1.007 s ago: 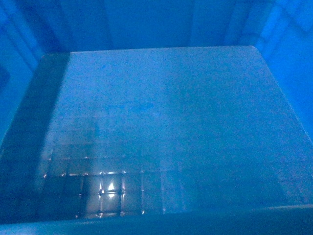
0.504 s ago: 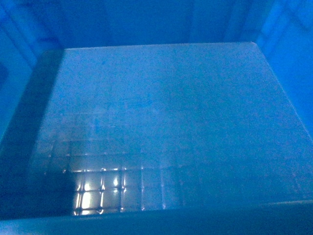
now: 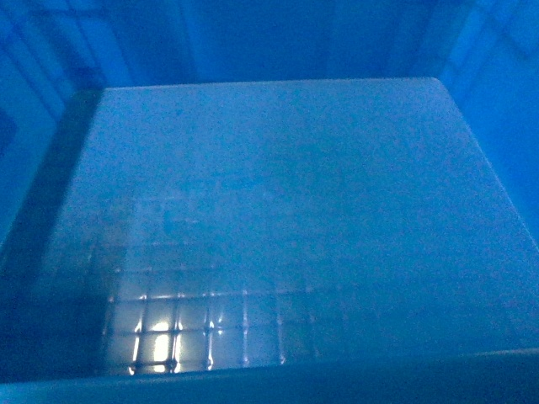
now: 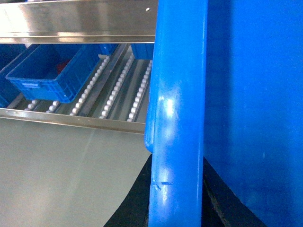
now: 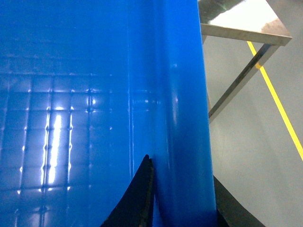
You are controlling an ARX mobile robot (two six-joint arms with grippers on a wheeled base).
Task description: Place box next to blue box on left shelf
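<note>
head view: box [image 3: 278, 194] floor glare slid left since before; both arms' fingers [image 4: 137, 198] clamp its rim.

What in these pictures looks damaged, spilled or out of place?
Nothing stands out. The blue crate is empty, its rim gripped by the left gripper and right gripper. A smaller blue tray sits on the roller shelf.

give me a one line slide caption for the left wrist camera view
Left gripper clamps the rim of the big blue box while facing a roller shelf holding a smaller blue bin.
</note>
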